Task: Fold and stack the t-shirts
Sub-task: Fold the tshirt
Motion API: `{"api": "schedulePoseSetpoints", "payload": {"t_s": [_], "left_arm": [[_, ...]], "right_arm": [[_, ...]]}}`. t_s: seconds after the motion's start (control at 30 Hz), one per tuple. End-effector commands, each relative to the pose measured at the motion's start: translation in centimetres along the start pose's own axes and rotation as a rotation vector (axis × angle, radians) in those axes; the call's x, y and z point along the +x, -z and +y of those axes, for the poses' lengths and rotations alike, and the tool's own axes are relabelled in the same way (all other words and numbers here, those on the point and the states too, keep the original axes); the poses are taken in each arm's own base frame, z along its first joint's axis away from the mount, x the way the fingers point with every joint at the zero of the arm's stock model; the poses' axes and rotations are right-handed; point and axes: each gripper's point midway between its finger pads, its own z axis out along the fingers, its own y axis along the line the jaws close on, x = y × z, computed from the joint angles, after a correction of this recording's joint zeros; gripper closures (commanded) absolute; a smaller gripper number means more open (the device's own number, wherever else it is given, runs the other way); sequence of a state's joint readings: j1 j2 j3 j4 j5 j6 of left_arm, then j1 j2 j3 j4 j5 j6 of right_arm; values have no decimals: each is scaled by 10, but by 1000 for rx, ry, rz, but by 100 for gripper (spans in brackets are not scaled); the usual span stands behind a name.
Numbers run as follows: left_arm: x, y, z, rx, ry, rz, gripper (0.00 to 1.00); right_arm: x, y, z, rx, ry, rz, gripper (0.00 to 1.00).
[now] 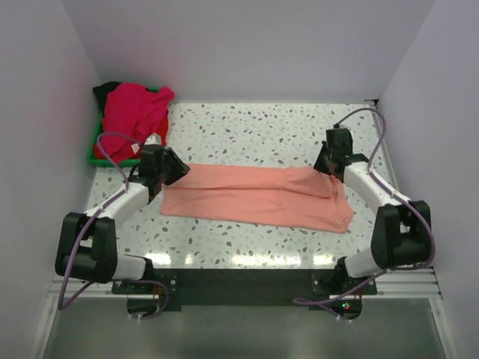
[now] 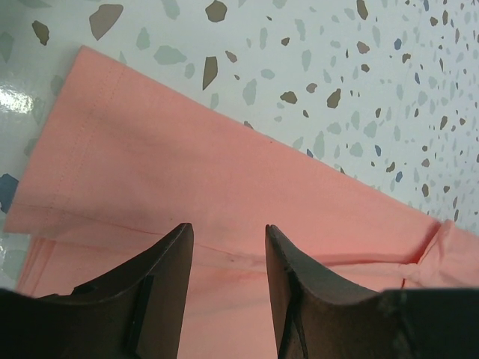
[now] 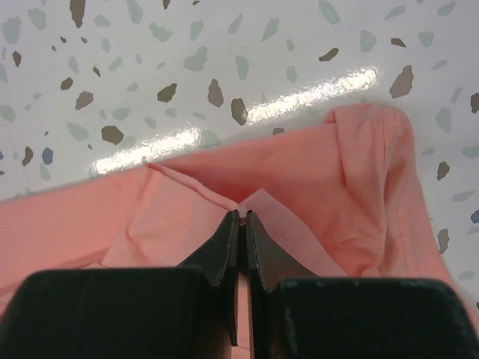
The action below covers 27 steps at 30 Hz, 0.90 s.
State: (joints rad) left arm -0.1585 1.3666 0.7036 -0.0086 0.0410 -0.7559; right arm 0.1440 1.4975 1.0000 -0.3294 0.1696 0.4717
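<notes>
The salmon-pink t-shirt (image 1: 258, 197) lies folded into a long band across the middle of the table. My left gripper (image 1: 174, 169) hovers over its left end with the jaws open and nothing between them; in the left wrist view the gripper (image 2: 228, 233) sits above the flat cloth (image 2: 224, 164) near a fold line. My right gripper (image 1: 329, 166) is at the shirt's far right corner; in the right wrist view it (image 3: 242, 215) is shut on a pinched ridge of the salmon cloth (image 3: 314, 179). More t-shirts, magenta-pink (image 1: 135, 111) over red and black, are piled at the back left.
The green tray (image 1: 97, 154) under the shirt pile stands in the back-left corner against the left wall. White walls enclose the speckled table (image 1: 262, 127) on three sides. Cables loop from both arms.
</notes>
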Motion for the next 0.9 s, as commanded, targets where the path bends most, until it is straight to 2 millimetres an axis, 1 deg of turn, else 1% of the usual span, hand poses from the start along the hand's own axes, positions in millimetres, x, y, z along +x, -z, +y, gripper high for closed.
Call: {"api": "schedulePoseSetpoints", "payload": {"t_s": [0.0,0.07,0.1,0.17,0.2,0.23,0.27,0.3,0.37,0.4,0.47,0.5,0.53,0.57,0.6,0.63,0.67,0.7,0.73,0.77,0.83,0.87], "left_arm": [[-6,-1,-8,38,-3,-36,52],[-5,-2,-7,39,0,-35,52],[-4,-4,-6,38,5,-31,52],[-3,-6,-6,38,11,-31,52],[-2,-7,-6,37,16,-28,52],[0,-10,-4,35,18,-22,52],[0,-10,-5,37,20,-24,52],[1,-11,-4,36,25,-21,52],[2,-13,-3,34,30,-21,52],[4,-15,-1,30,33,-16,52],[4,-16,-1,31,39,-17,52],[6,-18,-1,31,42,-11,52],[7,-19,0,30,43,-10,52],[7,-20,1,26,43,-9,52],[8,-20,1,25,46,-8,52],[8,-21,2,24,46,-7,52],[9,-22,3,23,48,-6,52],[10,-22,3,22,51,-5,52],[9,-22,3,24,51,-7,52],[10,-22,3,22,51,-7,52],[9,-22,4,19,49,-9,52],[8,-22,4,19,50,-11,52]], "right_arm": [[6,22,5,-68,-22,-22,100],[9,34,5,-96,-28,-41,100],[19,35,2,-97,-33,-26,100],[29,42,5,-136,-37,-15,100],[37,47,4,-153,-48,-16,100],[39,55,8,-184,-52,-28,100],[48,53,6,-177,-47,-10,100],[57,55,3,-181,-54,-6,100],[68,58,2,-196,-56,3,99],[78,57,-2,-195,-64,17,99],[82,62,-3,-208,-71,6,98],[89,61,-7,-205,-75,15,98],[90,65,-6,-214,-76,8,97],[92,66,-7,-216,-77,6,95],[98,66,-11,-208,-78,18,90],[96,71,-10,-221,-78,2,87],[98,73,-12,-217,-73,8,84],[97,75,-14,-214,-71,1,78],[95,78,-14,-213,-72,-9,74],[89,84,-13,-221,-72,-29,67],[79,87,-14,-210,-78,-65,61],[75,85,-14,-197,-81,-69,59]]}}
